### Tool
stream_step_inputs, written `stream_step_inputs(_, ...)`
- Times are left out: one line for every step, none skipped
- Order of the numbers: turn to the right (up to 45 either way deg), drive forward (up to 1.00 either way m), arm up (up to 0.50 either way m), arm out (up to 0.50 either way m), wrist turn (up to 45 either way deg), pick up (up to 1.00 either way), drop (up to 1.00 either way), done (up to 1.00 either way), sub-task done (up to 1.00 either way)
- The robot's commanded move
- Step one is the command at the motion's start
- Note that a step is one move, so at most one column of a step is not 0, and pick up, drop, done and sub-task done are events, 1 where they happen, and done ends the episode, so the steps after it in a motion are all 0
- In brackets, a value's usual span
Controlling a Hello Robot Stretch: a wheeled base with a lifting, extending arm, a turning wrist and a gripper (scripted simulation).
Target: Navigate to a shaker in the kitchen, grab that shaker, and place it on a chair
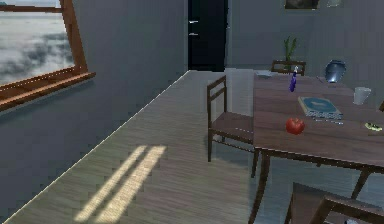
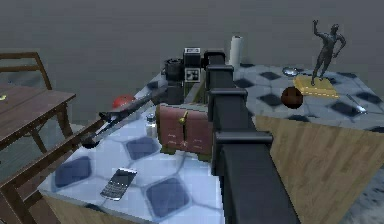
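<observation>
Forward view, left to right: window (image 1: 35, 45), dark doorway (image 1: 207, 35), then a wooden chair (image 1: 228, 118) drawn up to a table (image 1: 320, 142) with a red apple (image 1: 295, 126) on it.

Arm side view, left to right:
- The tiled counter (image 2: 85, 175) carries a phone (image 2: 118, 184) near its front edge.
- The long dark gripper hangs slantwise behind the phone.
- A small pale jar (image 2: 152, 122) stands upright just left of a brown box (image 2: 185, 132). Judged to be the shaker, but too small to be sure.
- The gripper (image 2: 172, 72) reaches back to the left from the end of the arm (image 2: 245, 160), its fingertips left of the jar.
- A paper roll (image 2: 236, 50) and a dark statue (image 2: 326, 55) stand to the right.

Jaw state: cannot tell. Counter clutter lies behind the fingers, so whether anything is held is also unknown.

Step in hand, as judged: the grab, not yet secured.

To do it well:
- The jar stands to the right of the gripper's fingers, so bring them over it before lowering.
- Come down from above, because the box crowds the jar's right.
- Lift straight up clear of the box.
- After that, head for the chair.
</observation>
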Motion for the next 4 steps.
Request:
stream_step_inputs(0.0, 0.0, 0.0, 0.0, 45.0, 0.0, 0.0, 0.0, 0.0)
stream_step_inputs(0.0, 0.0, 0.0, 0.0, 15.0, 0.0, 0.0, 0.0, 0.0)
stream_step_inputs(0.0, 0.0, -0.16, 0.0, 0.0, 0.0, 0.0, 0.0, 0.0)
stream_step_inputs(0.0, 0.0, 0.0, 0.0, 0.0, 1.0, 0.0, 0.0, 0.0)
